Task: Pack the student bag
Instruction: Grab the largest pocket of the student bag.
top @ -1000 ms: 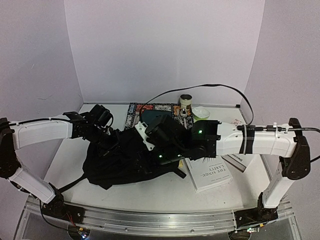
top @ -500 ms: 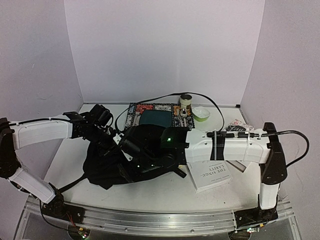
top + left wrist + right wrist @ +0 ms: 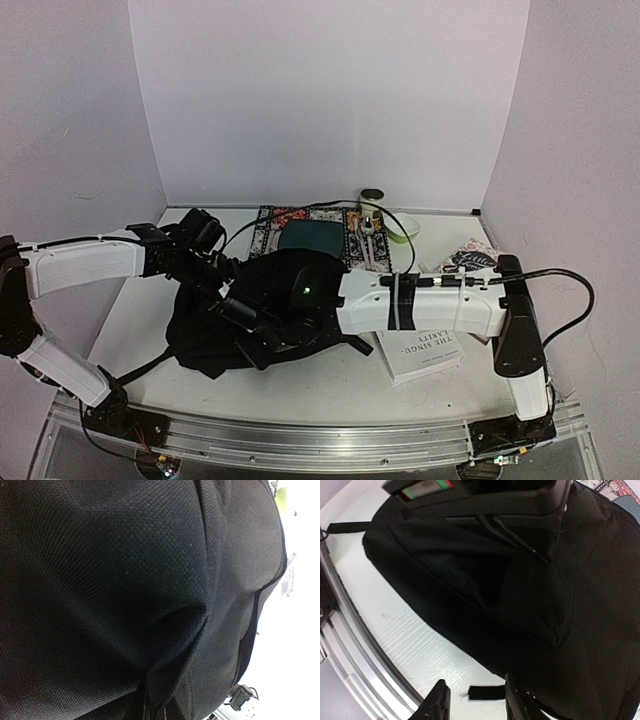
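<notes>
Student bag (image 3: pixel 200 340): lying slumped on the surface (image 3: pixel 130 300). Right gripper (image 3: pixel 477 706): crossing leftward over it this past second, jaws parted, carrying nothing. Left gripper (image 3: pixel 212 265): pressing against bag fabric, jaws unseen, cannot tell. Book (image 3: pixel 420 350): waiting outside, so packing is likely continuing.

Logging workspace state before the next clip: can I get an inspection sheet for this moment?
Surface: white table, bag and books on it.
Job's things: student bag lies slumped, centre-left.
Clutter: white book, patterned board, green bowl, packet.
Grippers: left gripper against the bag, jaws hidden; right gripper open at the bag's edge.
Cables: black cable loops from the right arm.
Surroundings: plain lilac walls.
</notes>
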